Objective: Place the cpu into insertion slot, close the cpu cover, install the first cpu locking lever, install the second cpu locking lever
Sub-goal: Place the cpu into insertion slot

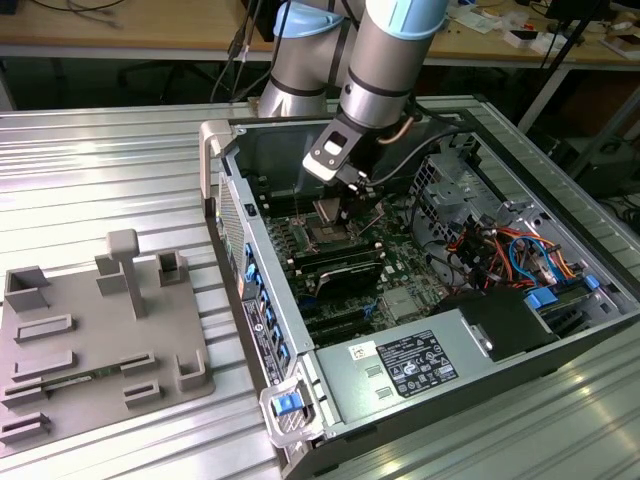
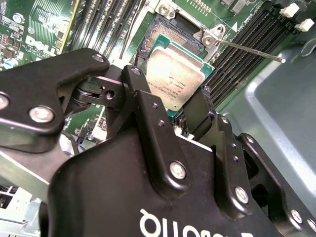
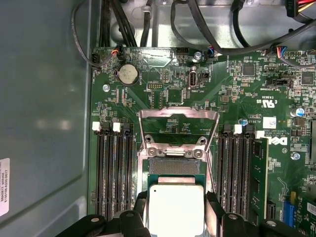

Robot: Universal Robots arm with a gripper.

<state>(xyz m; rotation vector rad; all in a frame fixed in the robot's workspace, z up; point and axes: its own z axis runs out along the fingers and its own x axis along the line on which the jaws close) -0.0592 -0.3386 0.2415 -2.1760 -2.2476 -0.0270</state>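
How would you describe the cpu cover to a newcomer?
Inside the open computer case, find the green motherboard. Between its black memory slots is the cpu cover: a thin silver frame swung open, green board showing through its window, unlike the solid-topped cpu.

We reach our arm [image 1: 392,55] steeply down from above, wrist bent, with the gripper [image 1: 350,195] pointing downward. In the second wrist view our two black fingers [image 2: 148,113] clamp the cpu [image 2: 174,79] by opposite edges.
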